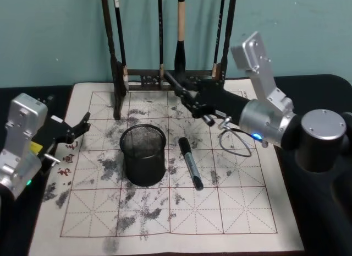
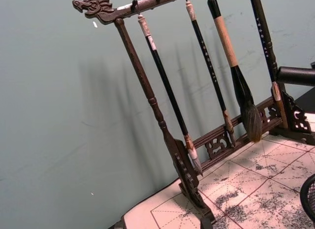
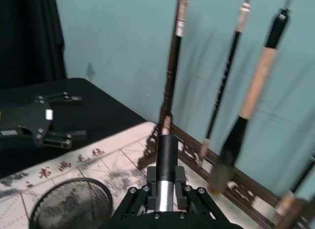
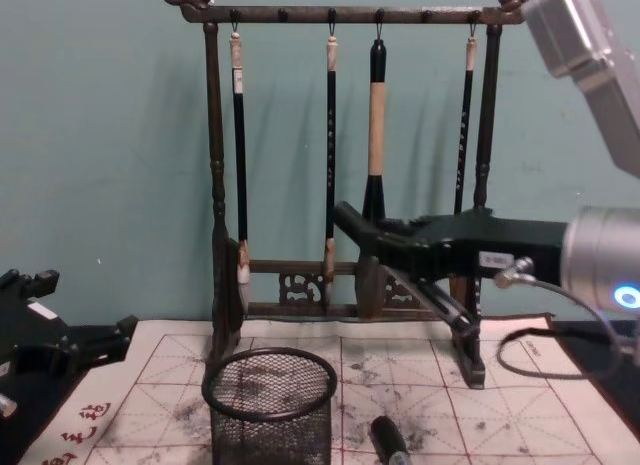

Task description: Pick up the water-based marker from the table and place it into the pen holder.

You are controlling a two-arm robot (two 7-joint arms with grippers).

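Observation:
My right gripper (image 1: 191,103) hovers over the back of the cream mat (image 1: 242,212), shut on a dark water-based marker (image 1: 175,84) that points at the brush rack. In the right wrist view this marker (image 3: 167,152) sticks out between the gripper's (image 3: 166,176) fingers. It shows in the chest view (image 4: 350,221) above and to the right of the pen holder (image 4: 270,400). The black mesh pen holder (image 1: 143,155) stands upright mid-mat. A second dark marker (image 1: 190,163) lies flat just right of it. My left gripper (image 1: 81,128) rests open at the mat's left edge.
The tall dark wooden brush rack (image 1: 118,63) with several hanging brushes (image 4: 376,115) stands along the mat's back edge, close ahead of the held marker. A grey cable loop (image 1: 237,141) hangs under my right wrist. The mat's front half has a red grid and grey ink smudges.

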